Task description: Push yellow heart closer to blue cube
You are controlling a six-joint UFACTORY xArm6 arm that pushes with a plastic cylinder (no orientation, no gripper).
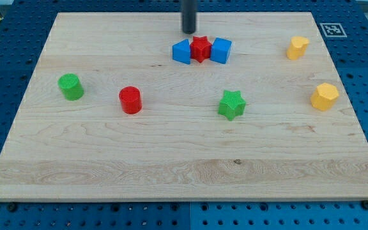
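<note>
My tip (pixel 189 32) stands on the desk (pixel 171 166) near the view's top, a little left of centre. I carry no fingers, only this straight dark rod, so nothing is held and there is no opening to report.

Just below my tip and slightly toward the view's right sits a tight row of 3 blocks. At the row's left is a blue block (pixel 181 52) whose shape I cannot make out for sure. In the middle is a red star (pixel 200 48). At the row's right is the blue cube (pixel 221 50). The 3 look to be touching side by side. My tip is close to the blue block on the left but apart from it.

The yellow heart (pixel 297 48) lies toward the view's top right, at about the same height as the row, well apart from the blue cube with bare wood between them. My tip is far from it, on the other side of the row.

A second yellow block (pixel 324 96), many-sided, rests lower down near the view's right edge. A green star (pixel 232 105) sits near the middle, below the row. A red cylinder (pixel 130 100) stands left of centre, and a green cylinder (pixel 71 87) stands further toward the view's left. The desk rests on a blue perforated base (pixel 11 38).
</note>
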